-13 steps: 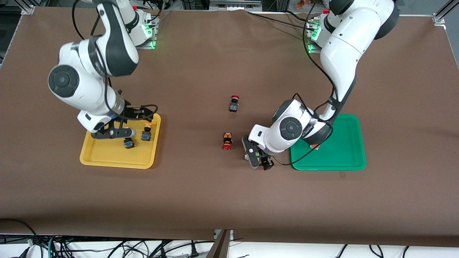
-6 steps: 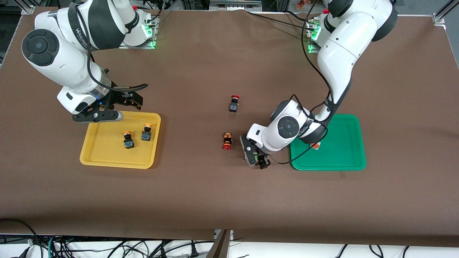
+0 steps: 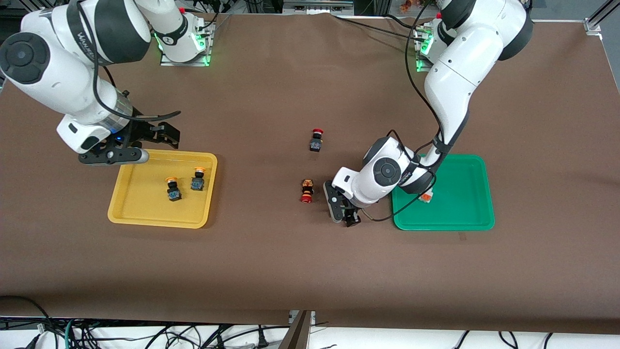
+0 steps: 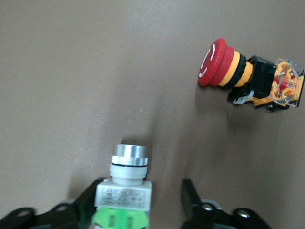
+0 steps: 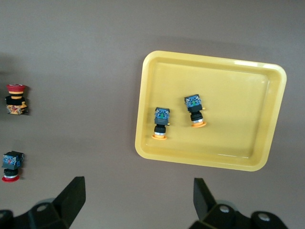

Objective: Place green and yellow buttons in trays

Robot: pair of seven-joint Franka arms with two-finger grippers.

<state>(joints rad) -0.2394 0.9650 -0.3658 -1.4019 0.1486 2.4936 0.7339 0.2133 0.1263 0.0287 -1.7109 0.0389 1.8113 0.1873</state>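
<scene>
The left gripper (image 4: 138,210), low over the brown table (image 3: 300,271) beside the shallow green plastic tray (image 3: 465,220), has parted fingers straddling a light-grey green-faced button (image 4: 125,191) (silver cap pointing away from them); the right gripper (image 3: 145,143) hangs open above the yellow tray's (image 3: 145,220) edge

The brown table (image 3: 271,261) carries a yellow tray (image 3: 140,215), a green tray (image 3: 465,213), two red-capped switches (image 3: 316,140) (image 3: 306,190) and a grey button (image 4: 125,191).
</scene>
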